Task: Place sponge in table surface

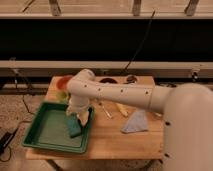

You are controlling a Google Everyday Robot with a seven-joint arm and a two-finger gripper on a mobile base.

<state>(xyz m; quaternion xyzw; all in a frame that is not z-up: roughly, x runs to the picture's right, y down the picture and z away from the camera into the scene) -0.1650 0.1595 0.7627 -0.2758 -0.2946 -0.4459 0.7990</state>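
Currently, pickup is in hand: the gripper (78, 114) hangs partly open, apparently empty, over the sponge (74, 127) inside the green tray (45, 145). Next: close, lift, transfer to the table surface (115, 142).

High over-shoulder view, gripper (79, 116) centre-left

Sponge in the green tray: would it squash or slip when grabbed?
Probably squashes: the sponge looks like a soft block. Likely light, being small; its flat sides shouldn't roll. It lies in the tray, just under the gripper.
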